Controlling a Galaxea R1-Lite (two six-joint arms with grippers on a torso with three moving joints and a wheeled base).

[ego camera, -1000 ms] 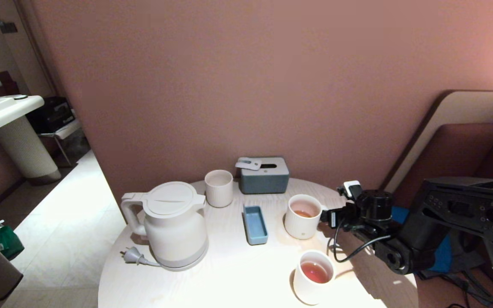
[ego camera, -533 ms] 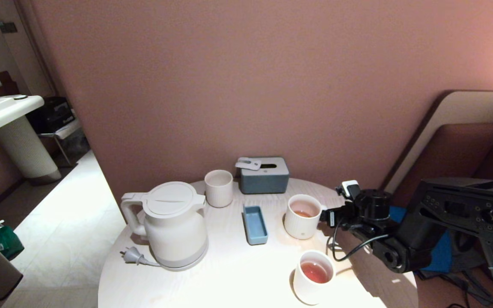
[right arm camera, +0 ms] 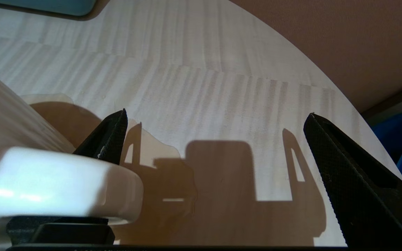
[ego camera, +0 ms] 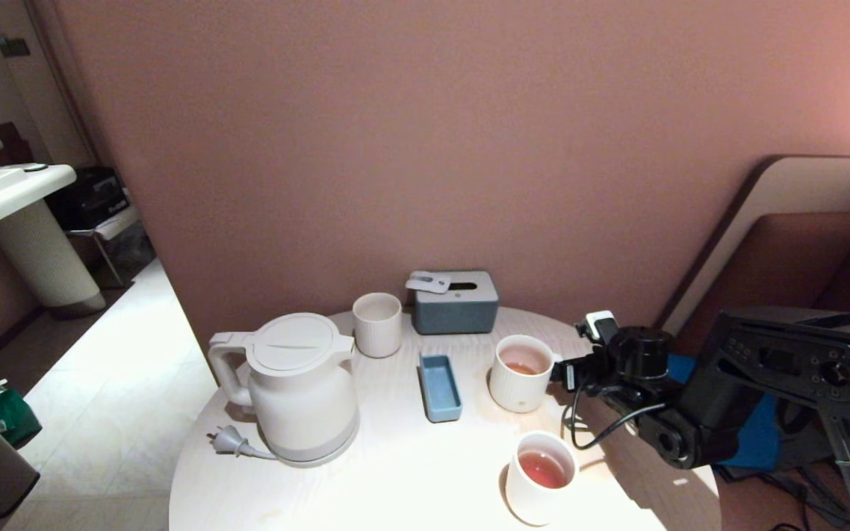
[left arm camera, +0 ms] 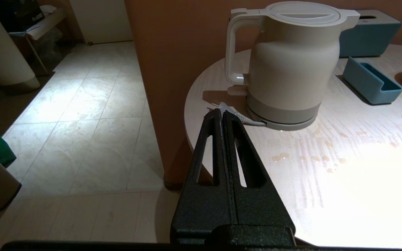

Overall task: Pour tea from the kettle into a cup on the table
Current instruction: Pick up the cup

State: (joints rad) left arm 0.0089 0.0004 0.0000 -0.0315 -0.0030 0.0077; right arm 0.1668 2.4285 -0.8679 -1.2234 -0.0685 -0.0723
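Kettle [ego camera: 296,387] stands ungrasped while the right gripper [right arm camera: 215,139], fingers wide, sits beside the cup [ego camera: 521,382], its handle [right arm camera: 61,188] against one finger, likely to steady it.

A hotel-like room: white pedestal washbasin [ego camera: 8,193], tiled floor [ego camera: 111,383], and a white electric kettle [ego camera: 296,387] on a round pale-wood desk [ego camera: 395,472].

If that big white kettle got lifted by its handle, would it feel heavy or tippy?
The kettle dwarfs the ribbed mug, so probably heavy if still holding tea. Its wide grey base suggests it stands steady. The loop handle sits to one side, so it may swing spout-down when lifted.
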